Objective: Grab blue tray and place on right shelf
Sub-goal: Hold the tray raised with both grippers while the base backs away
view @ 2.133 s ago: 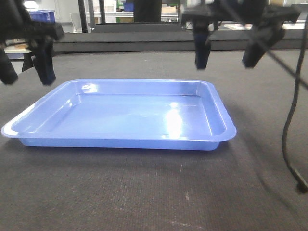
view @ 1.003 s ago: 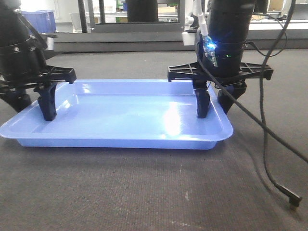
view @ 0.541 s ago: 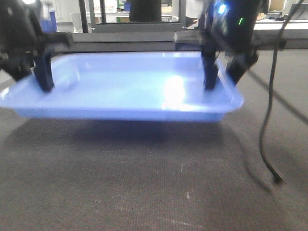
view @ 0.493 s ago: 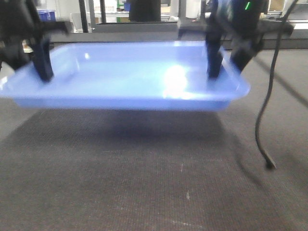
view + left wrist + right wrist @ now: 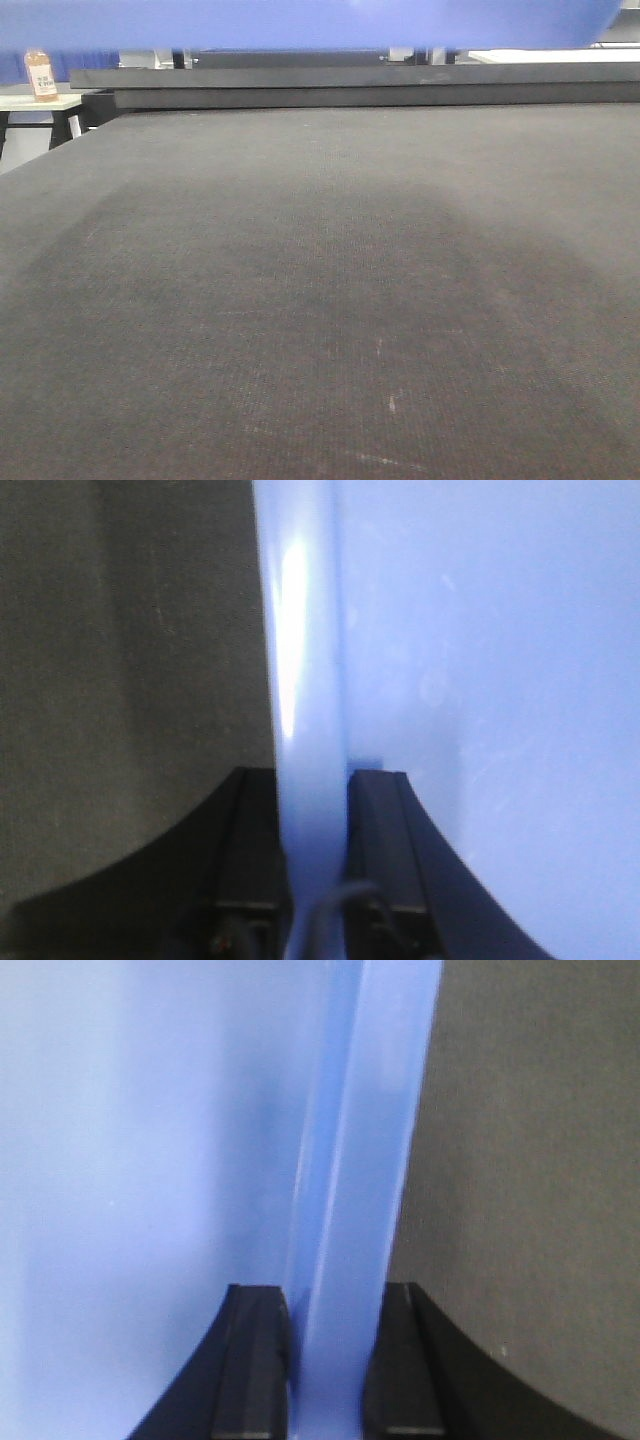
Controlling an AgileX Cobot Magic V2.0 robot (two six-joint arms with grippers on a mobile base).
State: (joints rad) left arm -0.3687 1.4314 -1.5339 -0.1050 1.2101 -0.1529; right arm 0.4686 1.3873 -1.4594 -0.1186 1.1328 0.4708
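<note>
The wide, shallow, glossy light-blue plastic tray point(image 5: 300, 22) hangs well above the dark grey textured table top point(image 5: 320, 300). The front view shows it only as a blurred blue band cut off by the upper edge, and a broad, soft shadow lies on the table beneath it. Over the table, the left gripper point(image 5: 315, 780) clamps the tray's flared rim between its 2 black fingers point(image 5: 380, 820), whose bases are cropped. The right gripper point(image 5: 325, 1295) pinches the opposite rim likewise. Beyond the table's far left corner stands a small brown bottle point(image 5: 40, 75), its label unreadable.
</note>
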